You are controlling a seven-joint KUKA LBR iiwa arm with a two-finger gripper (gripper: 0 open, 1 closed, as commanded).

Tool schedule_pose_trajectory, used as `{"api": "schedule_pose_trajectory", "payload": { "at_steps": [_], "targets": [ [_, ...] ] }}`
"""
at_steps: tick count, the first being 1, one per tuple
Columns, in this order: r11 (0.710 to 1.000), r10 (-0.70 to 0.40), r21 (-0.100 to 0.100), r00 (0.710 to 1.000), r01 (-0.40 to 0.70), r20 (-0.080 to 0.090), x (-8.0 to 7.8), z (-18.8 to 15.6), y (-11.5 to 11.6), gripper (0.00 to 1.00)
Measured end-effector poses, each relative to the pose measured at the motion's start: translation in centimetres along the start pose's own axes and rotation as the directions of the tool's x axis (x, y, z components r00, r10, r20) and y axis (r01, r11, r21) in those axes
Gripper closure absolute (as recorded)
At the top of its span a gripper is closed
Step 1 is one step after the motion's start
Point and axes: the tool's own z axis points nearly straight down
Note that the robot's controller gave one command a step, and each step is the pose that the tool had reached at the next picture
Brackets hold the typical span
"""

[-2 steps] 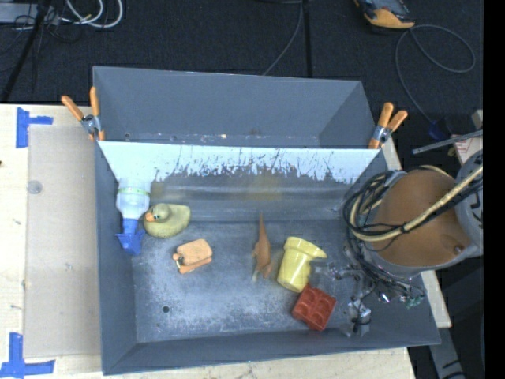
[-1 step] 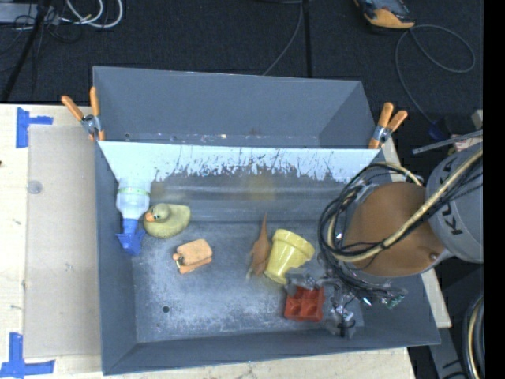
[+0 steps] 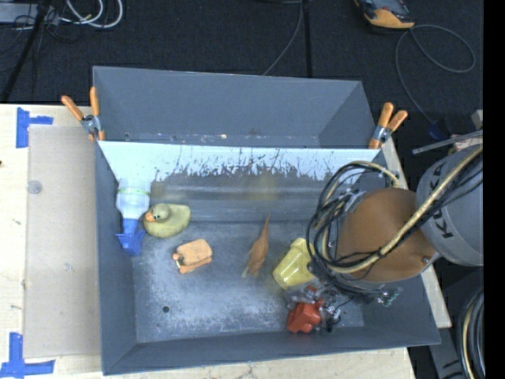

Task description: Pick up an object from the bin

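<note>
Pincer (image 3: pixel 323 309) low in the near right corner of the grey bin (image 3: pixel 229 322), under the arm's orange wrist cover (image 3: pixel 379 243) and its loops of cable. Apart or together: cannot tell, since the cover and cables hide the working end from above.

Nearest thing: a small red blocky object (image 3: pixel 301 319) on the bin floor. It lies at the pincer's tip, on the side toward the bin's middle and a little nearer the front wall. Touching or just beside, cannot say which. Whether it is gripped, cannot say either. No clear long axis to it; it reads as a compact lump.

Next nearest: a pale yellow lump (image 3: pixel 289 267), just beyond the red object toward the back wall, partly tucked under the cables.

Well apart, toward the middle and left:
- slim brown animal figure (image 3: pixel 257 251), long axis running front to back
- orange block (image 3: pixel 193 255)
- yellow rubber duck (image 3: pixel 167 220)
- blue-and-white bottle (image 3: pixel 131 212) against the left wall

Judgement: the red object is the likely pick. The move turns on that small sideways offset. If the object sits outside the pincer, a straight lift comes up with nothing.
</note>
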Motion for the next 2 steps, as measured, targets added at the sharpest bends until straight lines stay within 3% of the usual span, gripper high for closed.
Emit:
{"api": "schedule_pose_trajectory", "payload": {
  "at_steps": [2],
  "targets": [
    [1.0, -0.001, -0.003, 1.0, 0.001, -0.002, 0.04, -0.39, 0.11, 1.0]
  ]
}}
